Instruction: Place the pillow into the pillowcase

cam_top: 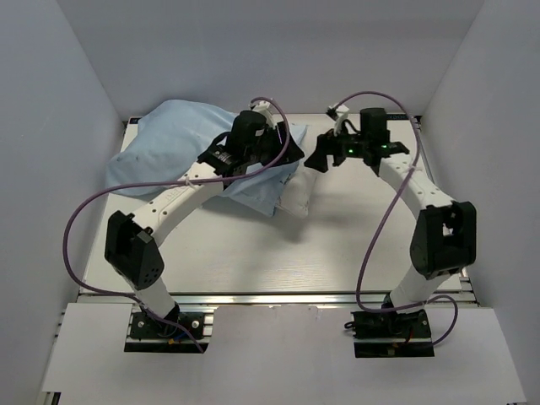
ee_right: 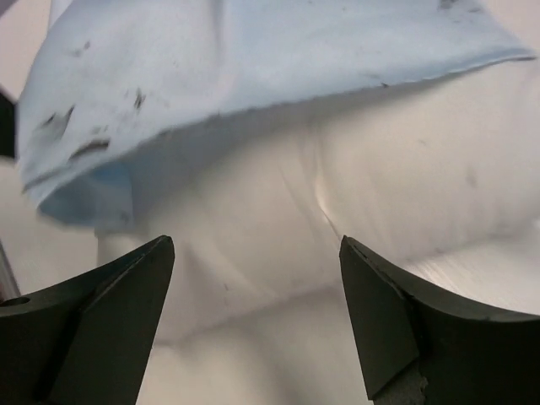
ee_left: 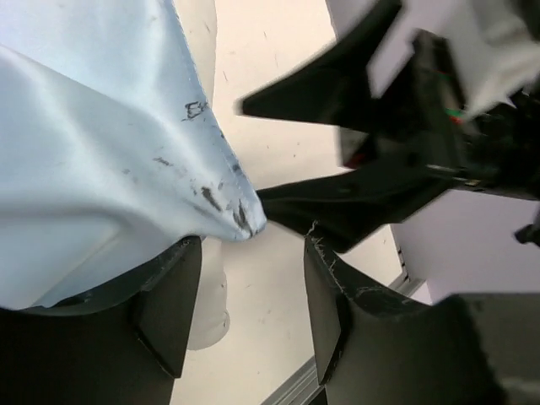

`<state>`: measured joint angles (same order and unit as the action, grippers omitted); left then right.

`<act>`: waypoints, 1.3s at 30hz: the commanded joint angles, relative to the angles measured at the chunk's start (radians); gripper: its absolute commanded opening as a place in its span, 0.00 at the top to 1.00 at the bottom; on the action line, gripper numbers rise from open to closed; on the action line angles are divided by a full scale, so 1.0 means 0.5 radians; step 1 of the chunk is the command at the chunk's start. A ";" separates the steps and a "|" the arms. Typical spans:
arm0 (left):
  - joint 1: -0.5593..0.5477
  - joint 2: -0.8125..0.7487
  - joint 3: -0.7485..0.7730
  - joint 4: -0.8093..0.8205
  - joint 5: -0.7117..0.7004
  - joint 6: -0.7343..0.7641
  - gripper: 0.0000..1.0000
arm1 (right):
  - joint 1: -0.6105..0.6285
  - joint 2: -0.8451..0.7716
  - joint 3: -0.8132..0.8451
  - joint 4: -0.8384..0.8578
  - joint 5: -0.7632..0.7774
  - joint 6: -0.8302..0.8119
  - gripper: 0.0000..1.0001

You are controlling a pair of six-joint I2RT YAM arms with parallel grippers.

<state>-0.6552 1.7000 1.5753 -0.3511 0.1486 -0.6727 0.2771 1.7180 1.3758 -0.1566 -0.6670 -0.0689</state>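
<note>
The left claw [ee_left: 251, 253] has its jaws parted and clamps nothing. A smudged corner of the pillowcase [ee_left: 118, 152] hangs at the gap and drapes over 1 finger. The right claw [ee_right: 257, 245] is spread wide and empty. It faces the bare end of the pillow [ee_right: 337, 202] under the case's open hem; contact cannot be made out. From above, the 2 claws hover close together at the mouth of the case, toward the back of the table [cam_top: 253, 253]. Most of the pillow looks sheathed, judging by the plump blue bulk at back-left. 1 white end sticks out toward the middle. What remains, I judge, is drawing the hem over that end.
</note>
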 commanded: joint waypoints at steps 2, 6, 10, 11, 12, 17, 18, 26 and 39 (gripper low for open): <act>-0.009 -0.271 0.110 -0.171 -0.351 0.118 0.37 | -0.186 -0.291 0.006 -0.428 -0.197 -0.787 0.15; -0.009 -0.454 -0.020 -0.353 -0.564 0.128 0.37 | -0.226 -0.472 -0.143 -0.497 -0.188 -1.162 0.15; -0.009 -0.819 -0.571 -0.261 -0.573 -0.227 0.36 | -0.205 -0.781 -0.490 -0.228 -0.218 -1.313 0.11; -0.009 -0.966 -0.713 -0.158 -0.558 -0.323 0.36 | -0.183 -0.834 -0.572 -0.151 -0.212 -1.323 0.11; -0.009 -1.031 -0.857 -0.081 -0.509 -0.412 0.36 | -0.104 -0.892 -0.734 -0.068 -0.133 -1.317 0.11; -0.009 -1.121 -1.448 0.327 -0.463 -0.820 0.36 | 0.307 -1.077 -1.104 0.537 0.505 -1.246 0.11; -0.009 -1.090 -1.460 0.377 -0.469 -0.827 0.36 | 0.375 -1.058 -1.110 0.561 0.585 -1.240 0.11; 0.080 -0.609 -1.365 0.684 -0.395 -0.808 0.33 | 0.519 -0.687 -0.899 0.657 0.849 -1.169 0.11; 0.283 -0.387 -1.442 0.975 -0.368 -0.802 0.75 | 0.547 -0.564 -0.849 0.691 0.920 -1.160 0.11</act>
<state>-0.5381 1.5291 0.8593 0.0696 -0.0334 -1.0809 0.5457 1.4315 0.9073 0.1253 -0.2291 -0.6575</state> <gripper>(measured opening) 0.283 0.895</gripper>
